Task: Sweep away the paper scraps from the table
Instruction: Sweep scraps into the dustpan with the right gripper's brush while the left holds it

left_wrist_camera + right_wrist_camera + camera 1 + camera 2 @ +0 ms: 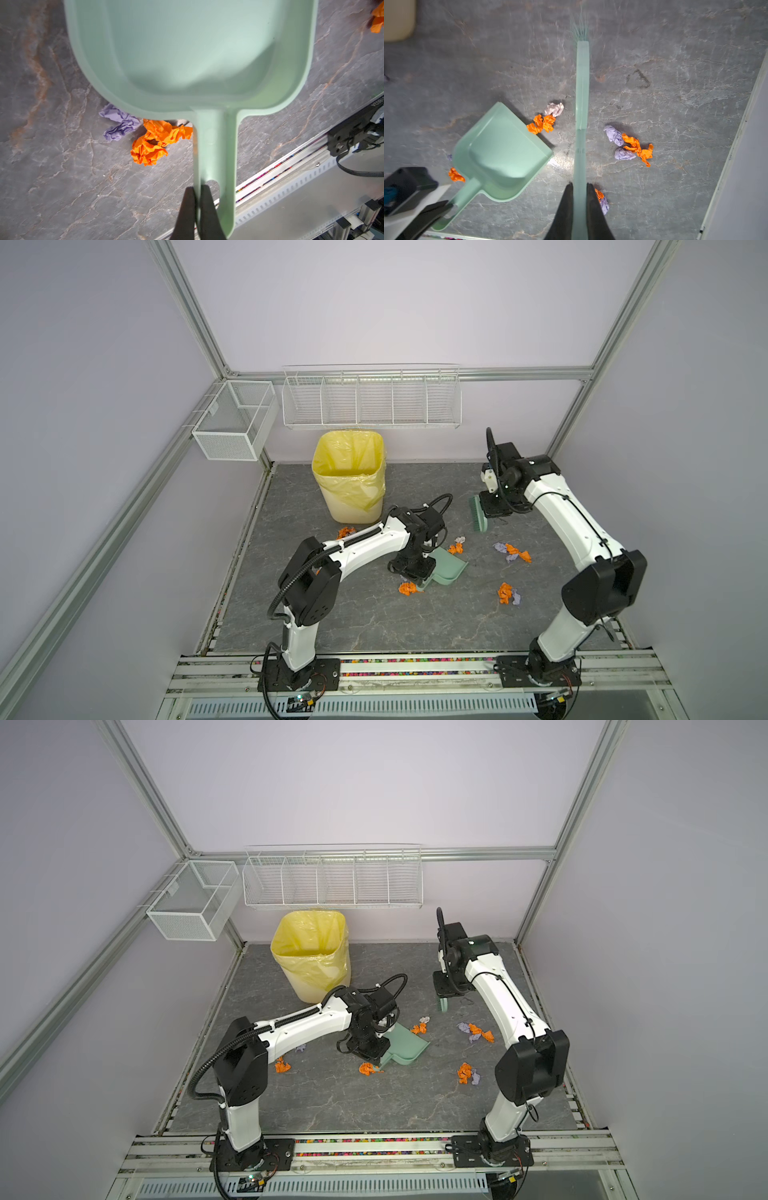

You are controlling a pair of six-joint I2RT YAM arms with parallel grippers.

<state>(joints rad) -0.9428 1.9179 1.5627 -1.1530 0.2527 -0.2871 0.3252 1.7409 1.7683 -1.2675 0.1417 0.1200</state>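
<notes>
your left jaws are clamped on the handle of the dustpan (446,569), its mouth facing paper scraps (514,551) strewn over the bench (374,622), while your right jaws pinch the brush (481,522) beyond them, placed, i'd judge, to sweep them in.

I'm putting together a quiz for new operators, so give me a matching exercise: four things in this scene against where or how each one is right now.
Things:
1. dustpan
2. brush
3. bin
4. paper scraps

States:
A. scattered on the table
B. clamped in the right gripper
C. lined in yellow, standing at the back
D. handle clamped in the left gripper

Pairs: 1-D, 2-B, 3-C, 4-A.
</notes>
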